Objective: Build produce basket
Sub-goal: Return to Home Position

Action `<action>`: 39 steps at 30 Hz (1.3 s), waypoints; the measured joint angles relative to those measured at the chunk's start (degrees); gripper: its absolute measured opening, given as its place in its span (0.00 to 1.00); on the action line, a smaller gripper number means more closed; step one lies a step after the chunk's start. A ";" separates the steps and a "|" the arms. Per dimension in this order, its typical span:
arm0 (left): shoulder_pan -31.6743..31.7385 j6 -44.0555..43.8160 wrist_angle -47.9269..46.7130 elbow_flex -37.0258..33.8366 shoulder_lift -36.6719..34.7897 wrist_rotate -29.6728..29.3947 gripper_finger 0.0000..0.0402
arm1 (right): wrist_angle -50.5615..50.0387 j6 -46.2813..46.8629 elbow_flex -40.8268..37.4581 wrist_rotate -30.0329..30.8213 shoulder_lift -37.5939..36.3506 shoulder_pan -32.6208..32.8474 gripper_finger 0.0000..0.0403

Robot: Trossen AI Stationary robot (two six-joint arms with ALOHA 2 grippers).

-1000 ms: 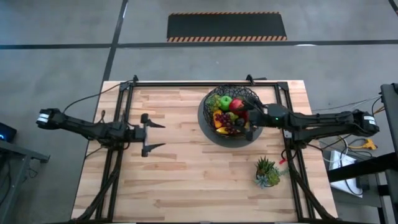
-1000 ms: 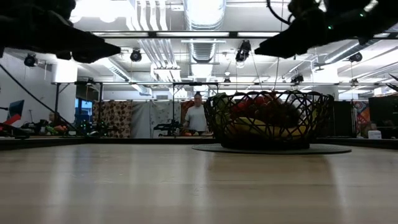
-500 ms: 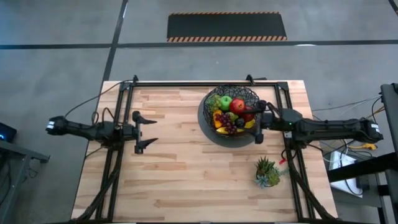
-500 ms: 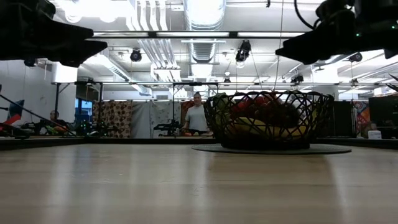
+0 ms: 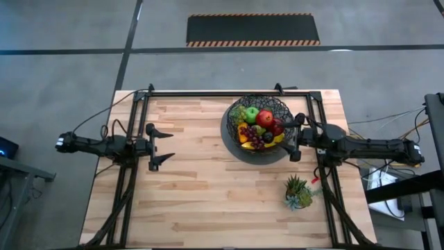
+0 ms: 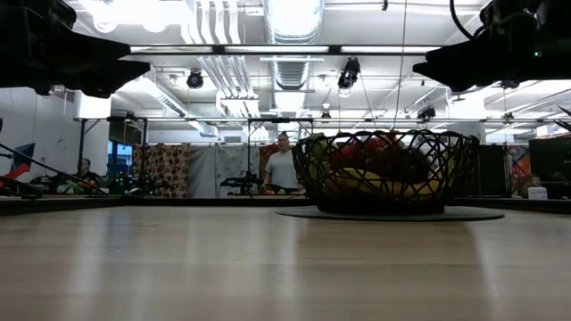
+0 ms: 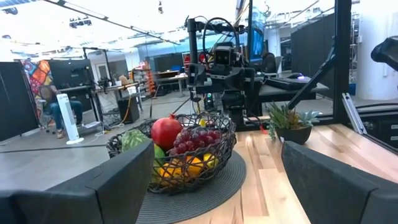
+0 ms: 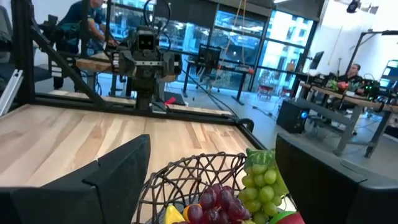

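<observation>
Right gripper (image 5: 297, 137): fingers spread wide with nothing between them. It hangs above the table (image 5: 208, 201) at the basket's edge, tips pointing in toward the fruit.
Basket (image 5: 272, 105): directly ahead of the right gripper, its nearest wall about level with the fingertips. It stands upright on its dark disc base.
Produce: all of it lies inside the basket. The red apple (image 5: 264, 118) lies closest to the right gripper, with the green apple (image 5: 250, 114) just beyond it and the green grapes (image 5: 238, 113) farthest off. The purple grapes (image 5: 257, 142) and the banana (image 5: 246, 146) sit beside these, piled together.
Left gripper (image 5: 171, 146): fingers also wide apart and empty. It is well apart from the basket across bare boards, facing it and the right gripper.
Potted plant (image 5: 298, 192): near the right gripper and off to its side. It stands on the table outside the basket.
Room beyond: in the low view we note a person (image 6: 283, 168) standing far behind the table, showing just beside the basket's wire wall.
</observation>
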 joint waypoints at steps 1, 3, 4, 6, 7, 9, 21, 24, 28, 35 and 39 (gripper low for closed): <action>0.00 -0.02 0.03 0.00 -0.06 0.00 0.83 | 0.00 -0.01 -0.25 0.01 -0.59 0.00 0.81; 0.00 -0.02 0.02 -0.02 -0.03 0.00 0.83 | -0.05 -0.03 -0.71 0.02 -1.70 0.00 0.81; 0.00 -0.02 0.02 -0.04 -0.03 0.00 0.83 | -0.15 -0.02 -0.89 0.04 -2.20 0.00 0.81; 0.00 -0.04 0.04 -0.07 -0.06 0.00 0.83 | -0.39 -0.03 -1.09 0.14 -3.10 0.00 0.81; 0.00 -0.06 0.04 -0.07 -0.04 0.00 0.83 | -0.63 -0.05 -1.15 0.28 -3.53 0.00 0.81; 0.00 -0.07 0.04 -0.09 -0.06 0.00 0.83 | -1.78 -0.05 -1.27 1.28 -4.41 0.00 0.81; 0.00 -0.72 0.15 -0.15 -0.02 -0.16 0.83 | -7.79 -0.07 -2.25 2.05 -12.69 -0.01 0.81; 0.00 -1.36 0.16 -0.15 -0.06 -0.23 0.83 | -9.43 -0.05 -2.28 2.05 -15.08 -0.02 0.81; 0.00 -1.44 0.15 -0.16 -0.06 -0.28 0.83 | -11.77 0.22 -2.28 1.66 -18.00 -0.02 0.81; 0.02 -1.49 0.23 -0.17 -0.12 -0.39 0.83 | -12.67 0.08 -2.91 1.57 -18.76 0.00 0.81; 0.02 -1.14 0.31 -0.20 -0.06 -2.26 0.83 | -12.50 0.26 -3.73 1.54 -18.59 -0.01 0.81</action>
